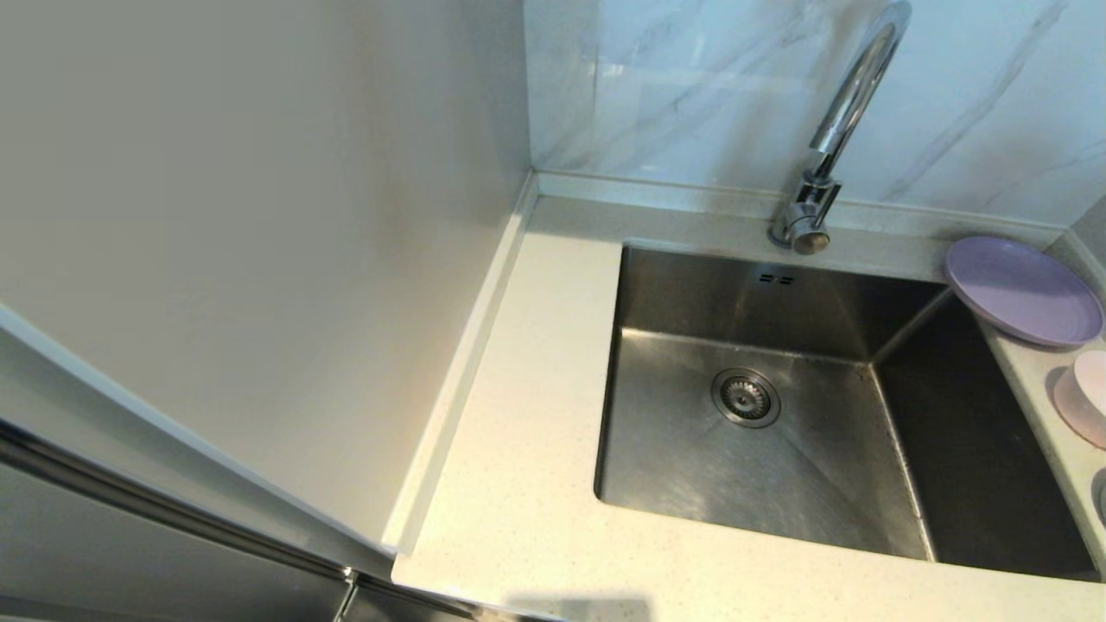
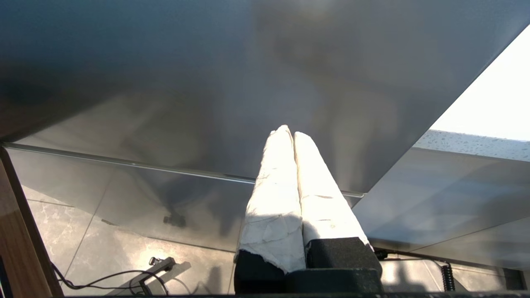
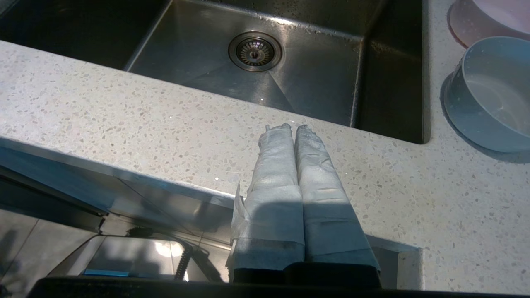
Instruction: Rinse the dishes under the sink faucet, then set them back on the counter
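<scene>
The steel sink (image 1: 691, 466) holds nothing but its drain strainer (image 1: 746, 397), and the chrome faucet (image 1: 851, 104) rises behind it. On the counter (image 1: 518, 432) to the sink's right lie a lavender plate (image 1: 1024, 289) and a pale pink cup (image 1: 1084, 397). In the right wrist view a pale deep bowl (image 3: 492, 95) sits beside the cup (image 3: 492, 18). My right gripper (image 3: 293, 127) is shut and empty, low over the counter's front edge, short of the sink (image 3: 314, 82). My left gripper (image 2: 290, 131) is shut and empty, down in front of a steel cabinet face. Neither gripper shows in the head view.
A white side wall (image 1: 259, 216) stands to the left of the counter, and a marble backsplash (image 1: 691, 86) runs behind the faucet. The dishes crowd the narrow counter strip right of the basin. Cables lie on the tiled floor (image 2: 124, 265) below.
</scene>
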Tool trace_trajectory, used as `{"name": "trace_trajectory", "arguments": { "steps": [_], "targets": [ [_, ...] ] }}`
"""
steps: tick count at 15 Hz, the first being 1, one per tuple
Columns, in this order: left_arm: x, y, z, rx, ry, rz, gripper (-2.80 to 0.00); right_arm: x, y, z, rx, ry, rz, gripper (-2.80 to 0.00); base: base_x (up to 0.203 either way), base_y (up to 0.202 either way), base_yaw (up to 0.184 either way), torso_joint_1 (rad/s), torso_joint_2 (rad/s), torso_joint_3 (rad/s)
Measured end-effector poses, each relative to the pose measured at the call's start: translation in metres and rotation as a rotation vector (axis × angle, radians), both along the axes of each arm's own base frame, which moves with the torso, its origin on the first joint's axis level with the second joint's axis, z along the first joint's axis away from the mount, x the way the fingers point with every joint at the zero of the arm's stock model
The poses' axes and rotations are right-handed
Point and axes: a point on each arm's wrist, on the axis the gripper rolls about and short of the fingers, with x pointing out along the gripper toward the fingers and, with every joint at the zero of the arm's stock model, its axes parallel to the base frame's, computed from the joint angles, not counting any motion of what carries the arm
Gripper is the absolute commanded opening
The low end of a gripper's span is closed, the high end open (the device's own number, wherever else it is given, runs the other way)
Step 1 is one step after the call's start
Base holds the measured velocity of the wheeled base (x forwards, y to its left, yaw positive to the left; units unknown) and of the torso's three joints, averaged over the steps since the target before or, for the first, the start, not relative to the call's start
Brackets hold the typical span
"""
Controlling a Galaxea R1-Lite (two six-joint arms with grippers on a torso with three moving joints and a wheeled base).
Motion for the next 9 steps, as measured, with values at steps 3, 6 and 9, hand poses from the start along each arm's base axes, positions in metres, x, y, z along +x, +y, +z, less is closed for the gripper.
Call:
{"name": "trace_trajectory", "arguments": {
  "steps": [3, 6, 9],
  "targets": [
    [0.0, 0.0, 0.0, 0.0, 0.0, 0.0, -2.8, 0.0004, 0.0002, 0.0, -0.023, -0.007, 0.012, -2.8, 0.0, 0.0, 0.0, 0.0, 0.0, 0.0],
    [0.0, 0.0, 0.0, 0.0, 0.0, 0.001, -2.8, 0.0004, 0.0002, 0.0001, -0.012, -0.008, 0.012, -2.8, 0.0, 0.0, 0.0, 0.0, 0.0, 0.0],
    [0.0, 0.0, 0.0, 0.0, 0.0, 0.0, -2.8, 0.0006, 0.0002, -0.0003, -0.008, -0.01, 0.011, -2.8, 0.0, 0.0, 0.0, 0.0, 0.0, 0.0]
  ]
}}
